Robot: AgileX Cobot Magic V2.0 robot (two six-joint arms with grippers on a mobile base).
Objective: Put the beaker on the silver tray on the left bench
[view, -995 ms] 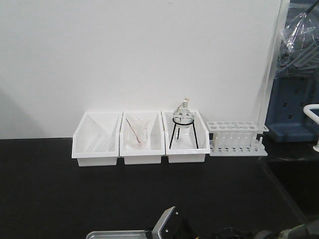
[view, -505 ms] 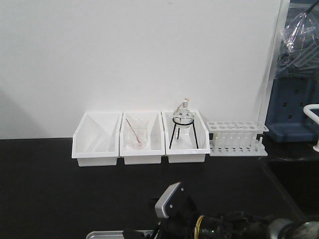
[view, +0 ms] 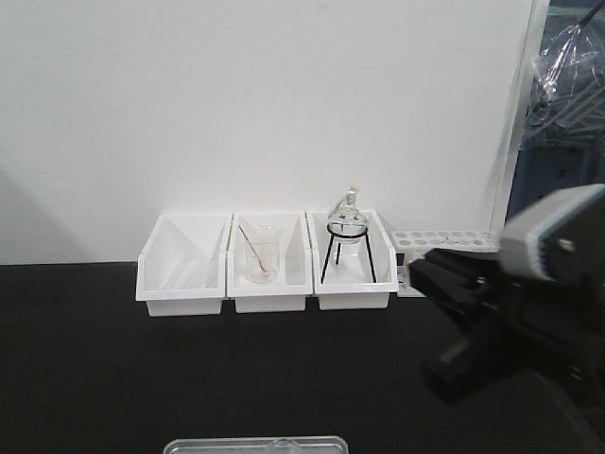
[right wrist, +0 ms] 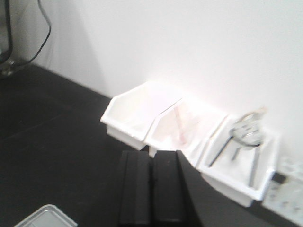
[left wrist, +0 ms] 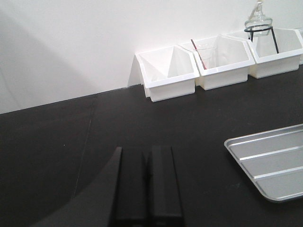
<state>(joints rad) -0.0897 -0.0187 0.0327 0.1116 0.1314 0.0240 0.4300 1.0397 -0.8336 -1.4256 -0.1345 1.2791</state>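
**Right arm up and away from the tray – beaker partly in sight on it**

Finds the right end effector (right wrist: 152,189) raised at the right of the front view, partly hiding the test-tube rack (view: 444,238). Half a second ago, sat low at the near edge, just beside the silver tray (left wrist: 265,165). Shows its fingers pressed together with nothing between them. Same for the left end effector (left wrist: 149,189): fingers together, empty, hovering over the black tabletop (view: 142,378).

Leaves the silver tray flat on the tabletop at the near edge, with the clear beaker's top showing on it, though cut off in every view. Turns up no other beaker, only the pinkish beaker with its rod (view: 262,263) in the middle white bin (view: 269,295), which is not the one wanted.

Suggests from this that delivery is done on the tray – probably a retreat or repositioning.
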